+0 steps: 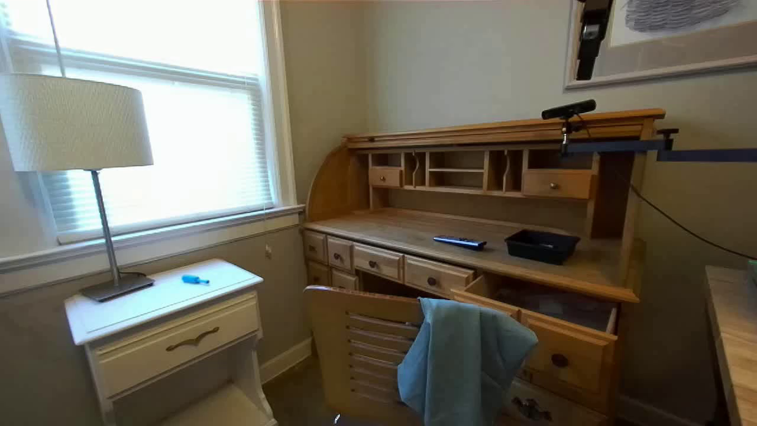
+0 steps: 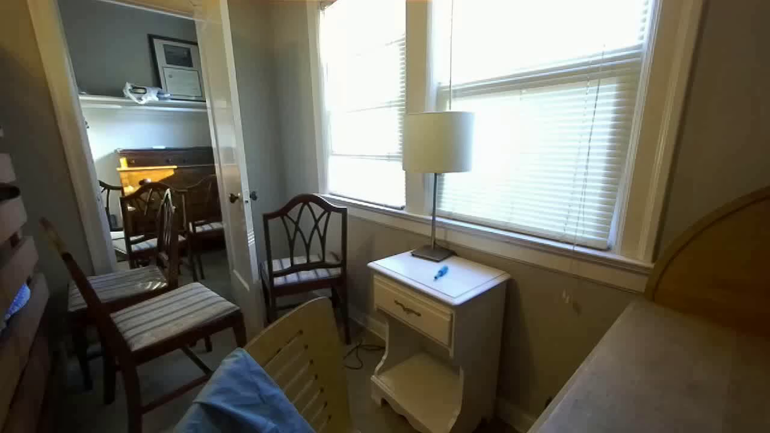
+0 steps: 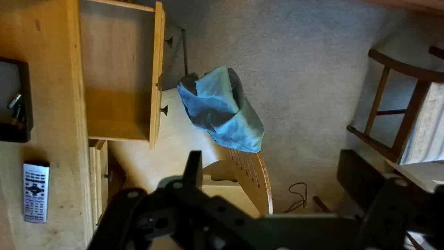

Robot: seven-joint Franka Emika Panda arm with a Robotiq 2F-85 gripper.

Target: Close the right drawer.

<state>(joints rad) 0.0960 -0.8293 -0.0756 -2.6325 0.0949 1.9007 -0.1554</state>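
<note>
The right drawer (image 1: 568, 352) of the honey-orange roll-top desk stands pulled out in an exterior view. Its front has a dark knob, and a draped chair hides part of it. The drawer (image 3: 118, 74) also shows from above in the wrist view, with its bare wooden bottom and several dark knobs on its front. My gripper (image 3: 272, 163) is open, with its black fingers wide apart and nothing between them. It is high above the floor and chair, to the right of and below the drawer in the wrist view. A dark part, likely of my gripper, hangs at the top right (image 1: 591, 38).
A wooden chair (image 1: 361, 349) with a blue cloth (image 1: 467, 355) stands close before the drawer. A black tray (image 1: 541, 245) and a remote (image 1: 460, 242) lie on the desk. A camera on a bar (image 1: 615, 147) juts over the desk's right end. A white nightstand (image 2: 415, 307) holds a lamp.
</note>
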